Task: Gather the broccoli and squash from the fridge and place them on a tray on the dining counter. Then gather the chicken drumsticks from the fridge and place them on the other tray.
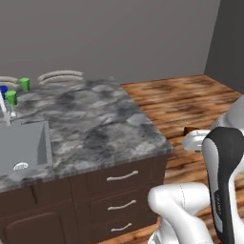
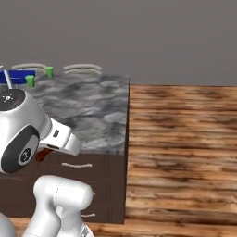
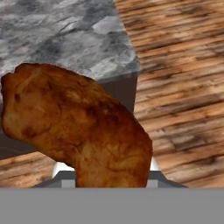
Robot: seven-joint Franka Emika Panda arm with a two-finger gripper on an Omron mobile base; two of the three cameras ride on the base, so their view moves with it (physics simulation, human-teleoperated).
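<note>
Between the claw's (image 3: 109, 181) fingertips a chicken drumstick (image 3: 78, 131) is held, the jaws drawn in narrow around its thinner lower end while the thick, rounded end stands out ahead of the claw. In the hand view the browned meat covers the tips almost wholly, so the exact contact on each side cannot be made out. Beyond the held piece and a little to one side, the corner of the dining counter (image 3: 65, 39) is seen, with wooden floor (image 3: 183, 87) beyond it on the other side; the claw is judged to be off the counter's edge rather than over its top. In the left base view a small brown patch (image 1: 189, 130) at the hand, beside the counter's end, is taken to be the same drumstick.

The piece is judged light but uneven: firm, with a knobbly, probably greasy skin that may slip or turn between the pads. A hold near the narrow end leaves the heavy end hanging forward, so swinging is to be expected; a grip closer to the thick middle would be steadier. A blue tray (image 2: 18, 76) and green cups (image 2: 48, 71) are seen far across the counter from the claw. No wooden tray is made out.
</note>
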